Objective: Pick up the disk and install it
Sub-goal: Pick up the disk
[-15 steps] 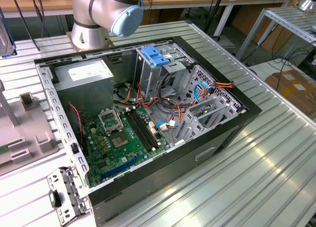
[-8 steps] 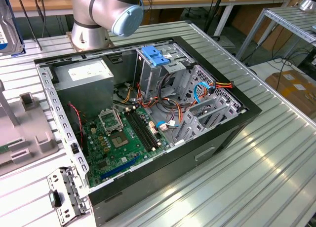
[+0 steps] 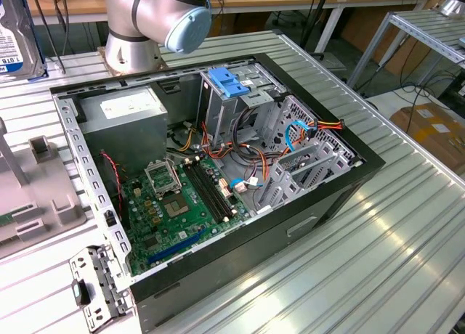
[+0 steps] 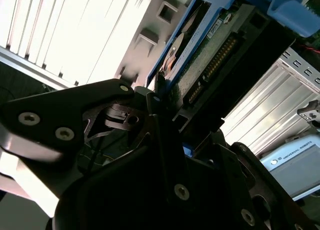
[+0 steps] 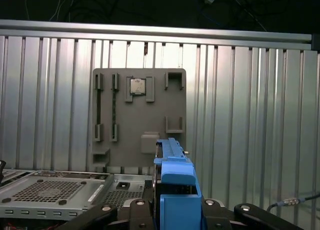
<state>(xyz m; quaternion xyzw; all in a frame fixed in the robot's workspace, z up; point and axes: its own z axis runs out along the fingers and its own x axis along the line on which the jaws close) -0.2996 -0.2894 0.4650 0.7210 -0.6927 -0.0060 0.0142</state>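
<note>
The disk (image 3: 16,38) hangs in the air at the exterior view's far left top corner, with part of its white-and-blue label showing. In the second wrist view the disk (image 4: 212,55) stands edge-on between black fingers (image 4: 100,110), its blue side rail and connector row in sight. In the first wrist view my gripper (image 5: 175,206) is shut on the disk's blue rail (image 5: 174,177), well above the grey holder plate (image 5: 139,115) on the ribbed table.
The open computer case (image 3: 349,167) lies on the table with the motherboard (image 3: 174,203), the grey power supply (image 3: 127,112) and a metal drive cage with a blue cap (image 3: 229,83). The arm's base (image 3: 138,29) stands behind it. A loose bracket (image 3: 94,283) lies in front.
</note>
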